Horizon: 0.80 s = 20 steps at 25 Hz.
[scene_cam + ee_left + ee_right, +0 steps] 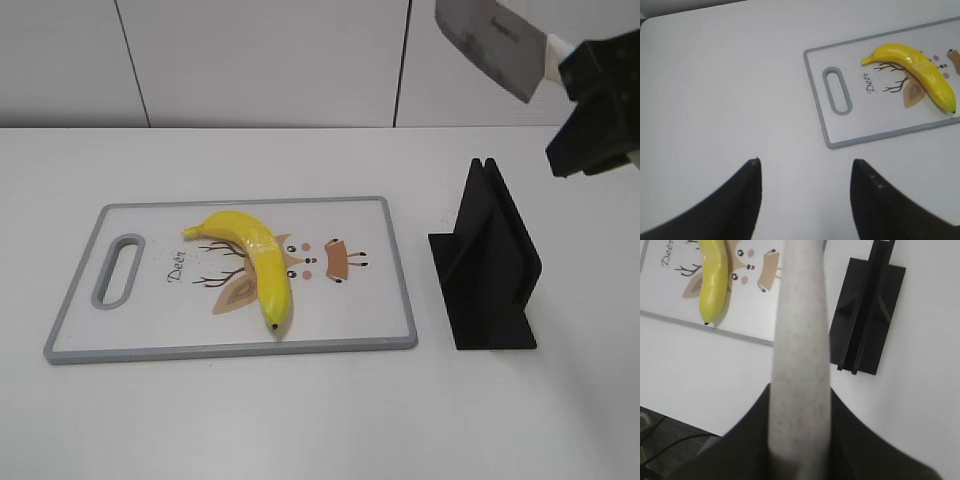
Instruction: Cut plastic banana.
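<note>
Banana [255, 262] is what I'm here for, but taking things by size: the white bench [300, 420] carries a grey-rimmed cutting board [230, 348] with a deer drawing, and the banana lies on its middle, dark tip toward the near edge. To the board's right I see a black knife stand [488, 262]. My right hand [592, 105] is raised above it, closed on a knife [490, 42]. My left hand [805, 197] hangs open over bare bench, left of the board.
</note>
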Each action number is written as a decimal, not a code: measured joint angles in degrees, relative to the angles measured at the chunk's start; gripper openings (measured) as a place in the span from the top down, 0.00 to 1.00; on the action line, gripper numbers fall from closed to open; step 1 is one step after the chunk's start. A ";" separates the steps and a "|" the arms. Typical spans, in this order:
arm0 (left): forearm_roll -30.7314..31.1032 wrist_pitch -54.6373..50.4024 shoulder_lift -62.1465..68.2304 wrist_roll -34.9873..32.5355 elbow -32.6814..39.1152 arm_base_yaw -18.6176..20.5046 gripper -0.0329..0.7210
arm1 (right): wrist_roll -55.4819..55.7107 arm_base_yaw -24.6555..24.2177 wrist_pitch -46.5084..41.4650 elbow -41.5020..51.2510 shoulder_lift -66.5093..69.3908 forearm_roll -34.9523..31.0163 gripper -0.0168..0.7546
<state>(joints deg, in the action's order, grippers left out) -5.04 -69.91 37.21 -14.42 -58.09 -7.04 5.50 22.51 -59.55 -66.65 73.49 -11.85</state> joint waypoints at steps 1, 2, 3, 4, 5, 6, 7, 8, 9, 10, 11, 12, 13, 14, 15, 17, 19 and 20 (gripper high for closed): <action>0.76 -0.05 -2.35 1.00 1.71 0.00 0.26 | 0.84 0.00 0.56 1.64 -1.09 0.15 0.75; 1.32 -0.05 -4.69 1.85 3.35 0.00 0.26 | 1.54 0.00 0.95 3.15 -2.11 0.48 0.75; 1.83 -0.05 -6.62 2.60 4.69 0.00 0.26 | 2.29 0.00 1.40 4.33 -2.91 0.83 0.75; 2.08 -0.12 -8.86 3.11 6.19 0.00 0.26 | 2.87 0.00 1.88 5.72 -3.83 1.08 0.75; 2.18 -0.12 -11.04 3.50 7.61 0.00 0.26 | 3.45 0.00 2.40 7.05 -4.69 1.32 0.75; 2.18 -0.12 -13.20 3.77 9.02 0.00 0.26 | 4.12 0.00 2.84 8.11 -5.36 1.55 0.75; 2.18 -0.12 -14.90 4.08 10.15 0.00 0.26 | 4.67 0.00 3.04 9.27 -6.09 1.79 0.75; 2.22 -0.12 -16.87 4.71 11.44 0.00 0.26 | 5.06 0.00 3.34 10.36 -6.69 1.99 0.75; 2.29 -0.12 -18.72 5.15 12.66 0.00 0.26 | 5.52 0.00 3.54 11.37 -7.12 2.19 0.75; 2.29 -0.12 -20.45 5.88 13.88 0.00 0.26 | 5.86 0.00 3.61 12.13 -7.33 2.31 0.75; 2.48 -0.12 -21.82 6.92 14.83 0.00 0.27 | 5.96 0.00 3.67 12.98 -7.38 2.30 0.75; 2.74 -0.19 -23.34 8.39 16.05 0.00 0.27 | 6.09 0.00 3.68 13.70 -7.38 2.35 0.75; 3.21 -0.13 -24.51 9.71 16.97 0.00 0.27 | 6.21 0.00 3.81 14.27 -7.38 2.35 0.75; 3.69 -0.13 -25.95 10.93 17.95 0.00 0.27 | 6.23 0.00 3.89 14.87 -7.38 2.41 0.75; 4.02 -0.13 -27.38 11.70 19.26 0.00 0.27 | 6.36 0.00 4.12 15.37 -7.38 2.46 0.75; 4.07 -0.13 -29.73 12.44 21.93 0.00 0.27 | 6.62 0.00 4.44 16.06 -7.38 2.53 0.75; 4.07 -0.13 -32.44 12.94 24.46 0.00 0.27 | 6.95 0.00 4.81 16.66 -7.38 2.59 0.75; 4.07 -0.13 -33.57 13.30 25.86 0.00 0.27 | 7.28 0.00 5.01 16.90 -7.38 2.59 0.75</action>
<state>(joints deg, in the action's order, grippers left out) -0.96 -70.04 3.64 -1.12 -32.23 -7.04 12.78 22.51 -54.54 -49.76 66.11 -9.26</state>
